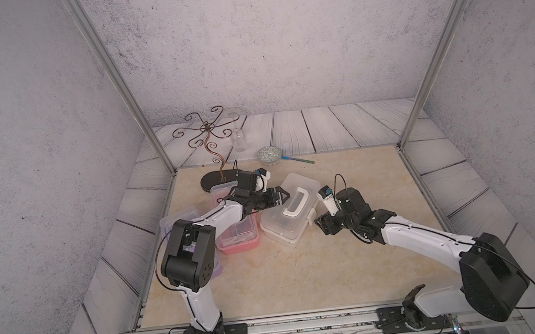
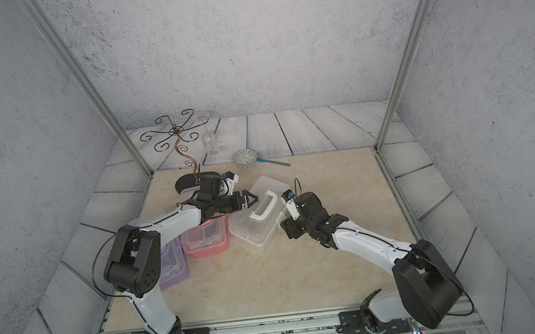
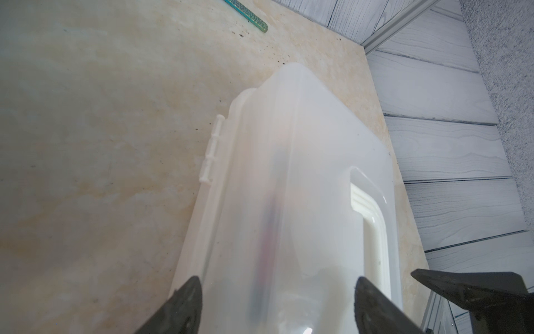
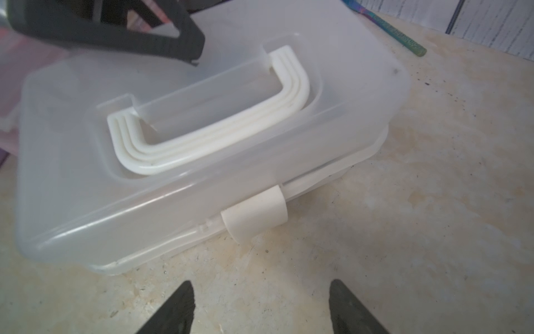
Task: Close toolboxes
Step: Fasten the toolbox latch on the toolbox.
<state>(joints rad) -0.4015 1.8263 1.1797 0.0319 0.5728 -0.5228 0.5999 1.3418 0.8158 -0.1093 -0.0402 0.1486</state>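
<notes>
White-based plastic toolbox w/ clear lid (image 1: 286, 230) lies mid-table, lid on top. Top views: left gripper (image 1: 283, 195) over lid, right gripper (image 1: 320, 223) at front. L wrist: jaws wide, empty, prob. to press lid. R wrist: jaws wide, empty, facing white latch clip (image 4: 254, 215), prob. to snap it.

Beige tbl (image 1: 287, 274), white box (image 1: 275, 224), pink box (image 1: 240, 245), purple box (image 2: 173, 269), wire stand (image 1: 216, 180)

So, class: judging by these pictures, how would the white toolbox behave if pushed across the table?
Likely slides rather than tips: the white toolbox sits low and flat on the smooth tabletop. Its translucent plastic lid may flex under pressure. Probably light, though its contents are blurred.
</notes>
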